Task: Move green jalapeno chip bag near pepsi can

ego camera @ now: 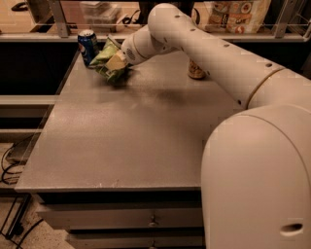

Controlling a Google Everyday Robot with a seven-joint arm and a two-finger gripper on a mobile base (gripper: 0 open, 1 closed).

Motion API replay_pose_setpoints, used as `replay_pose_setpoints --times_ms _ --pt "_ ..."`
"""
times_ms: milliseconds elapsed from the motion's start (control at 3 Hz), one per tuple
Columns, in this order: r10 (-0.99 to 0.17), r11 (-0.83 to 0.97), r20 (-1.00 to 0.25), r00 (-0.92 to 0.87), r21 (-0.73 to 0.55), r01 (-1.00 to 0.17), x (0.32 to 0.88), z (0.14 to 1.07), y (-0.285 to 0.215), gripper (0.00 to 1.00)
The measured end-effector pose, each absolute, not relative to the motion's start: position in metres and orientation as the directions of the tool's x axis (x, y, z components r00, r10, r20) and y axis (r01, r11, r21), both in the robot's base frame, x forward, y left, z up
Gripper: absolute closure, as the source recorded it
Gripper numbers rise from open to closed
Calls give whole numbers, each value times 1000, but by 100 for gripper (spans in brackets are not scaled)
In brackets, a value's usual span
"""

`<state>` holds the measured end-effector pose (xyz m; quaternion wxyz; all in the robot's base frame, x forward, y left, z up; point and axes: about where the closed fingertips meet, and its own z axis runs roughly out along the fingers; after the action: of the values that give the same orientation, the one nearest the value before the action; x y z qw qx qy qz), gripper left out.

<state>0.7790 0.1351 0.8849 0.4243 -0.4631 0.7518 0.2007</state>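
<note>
The green jalapeno chip bag (108, 62) is crumpled at the table's far left, at my gripper (115, 62), which is opening to release it. The bag's lower end is at or just above the tabletop. The pepsi can (88, 46), blue with a silver top, stands upright just left of the bag, near the far left corner; the bag's left edge is almost touching it. My white arm reaches in from the right across the table's far side.
A tan-gold can (196, 71) stands at the far side, partly hidden behind my arm. The grey table (131, 141) has a front edge above drawers. A rail and shelf with packaged goods (238, 12) run behind the table.
</note>
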Motion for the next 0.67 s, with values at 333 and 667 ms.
replay_pose_setpoints --times_ms 333,667 --pt "-528 488 -822 -211 -90 -868 778 883 137 12" --pt "-529 485 -821 -212 -88 -870 778 881 139 0"
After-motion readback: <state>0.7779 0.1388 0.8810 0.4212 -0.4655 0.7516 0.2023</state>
